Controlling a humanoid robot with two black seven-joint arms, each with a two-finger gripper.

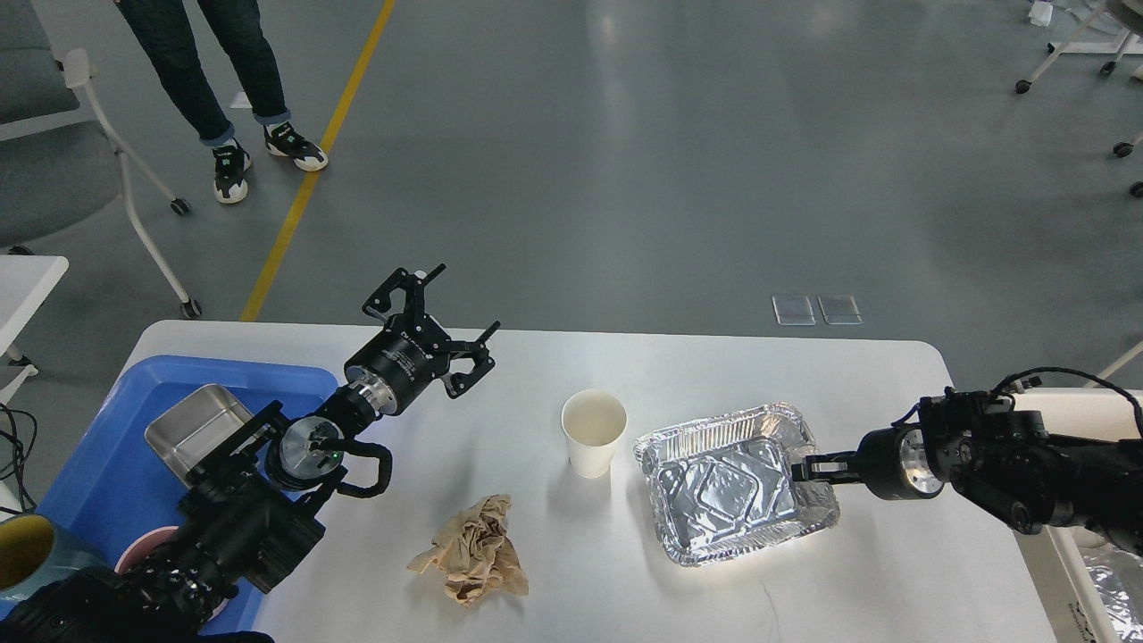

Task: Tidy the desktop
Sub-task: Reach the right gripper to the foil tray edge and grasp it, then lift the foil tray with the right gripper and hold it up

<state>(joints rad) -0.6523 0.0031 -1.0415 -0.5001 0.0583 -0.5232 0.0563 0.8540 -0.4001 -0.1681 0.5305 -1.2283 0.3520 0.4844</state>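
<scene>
Desktop (pixel 536 607) fills lower view, near edge cut off. Left gripper (pixel 446 326) spread wide, empty, above its far edge. Right gripper (pixel 808 469) at foil tray (pixel 714 500) rim; fingers dark, grip unclear. Paper cup (pixel 594 433) upright beside tray

On the desktop (pixel 536 616), a cup (pixel 594 433) stands in the middle, with a foil tray (pixel 714 500) just right of it and a crumpled napkin (pixel 473 549) nearer, to its left. A plastic tray (pixel 98 482) (holding a metal tin (pixel 192 424)) sits at the left edge.
</scene>
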